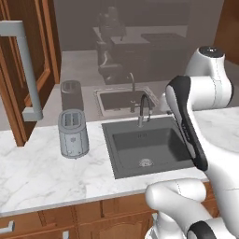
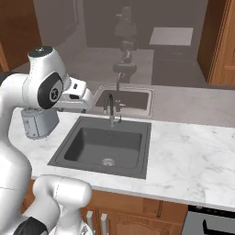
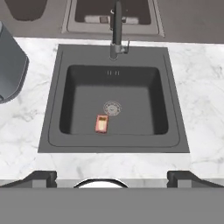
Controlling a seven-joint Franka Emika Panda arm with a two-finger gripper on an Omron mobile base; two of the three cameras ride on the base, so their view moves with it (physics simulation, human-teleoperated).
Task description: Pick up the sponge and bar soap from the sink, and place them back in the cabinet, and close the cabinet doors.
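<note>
At far left in the left base view we see a cabinet door (image 1: 21,70) standing open, its grey bar handle toward us. Beside it a toaster (image 1: 73,133) sits on the marble counter (image 1: 42,172). Next comes the sink (image 3: 113,98), faucet (image 3: 116,30) at its back rim. In the hand view we find the bar soap (image 3: 101,124) flat on the basin floor, just beside the drain (image 3: 112,108). The gripper (image 3: 112,177) hangs above the sink's near edge, jaws wide apart, holding nothing.
</note>
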